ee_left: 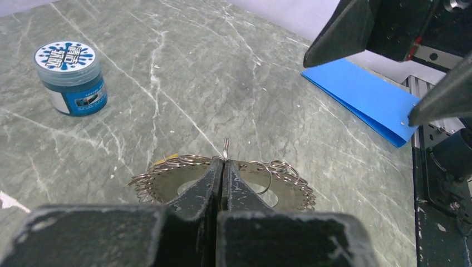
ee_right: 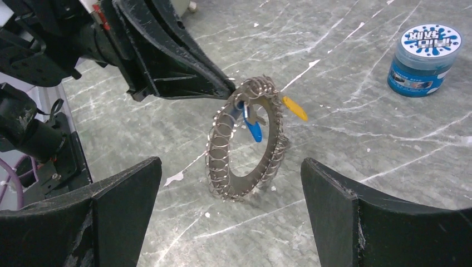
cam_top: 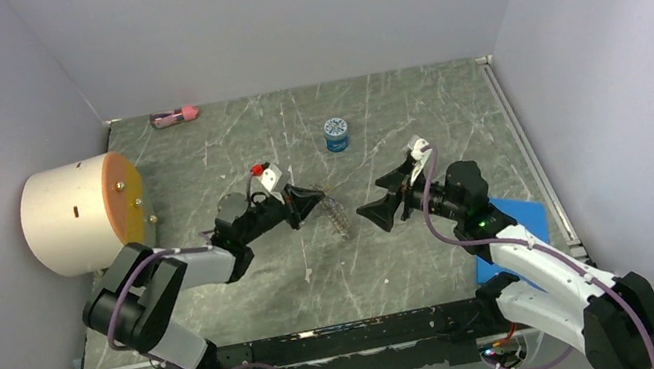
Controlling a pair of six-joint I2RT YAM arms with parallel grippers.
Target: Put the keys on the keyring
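Top external view: the left gripper (cam_top: 311,202) is pinched shut on the keyring (cam_top: 336,213), which hangs from its tips above the table (cam_top: 411,109). The right gripper (cam_top: 377,213) faces it from just beyond the ring, fingers spread wide and holding nothing.

Left wrist view: the jaws press together with the ring's upper edge clamped between them. The ring fans out to either side of the tips as a flat metal band wound with wire coils. A yellow key (ee_left: 165,160) pokes out just left of the tips.

Right wrist view: the ring stands on edge ahead of the open fingers, roughly centred between them. A blue key (ee_right: 251,129) hangs inside the loop just below the other tool's pinch, and the yellow one juts out on the ring's far side. Whether either is threaded on cannot be told.

The ring looks light, stiff and smooth, so a one-point pinch probably lets it swing or twist. A second grip on the lower rim, opposite the pinch, should steady it. Each key seems small, hard and slippery, and is best taken by its plastic head.
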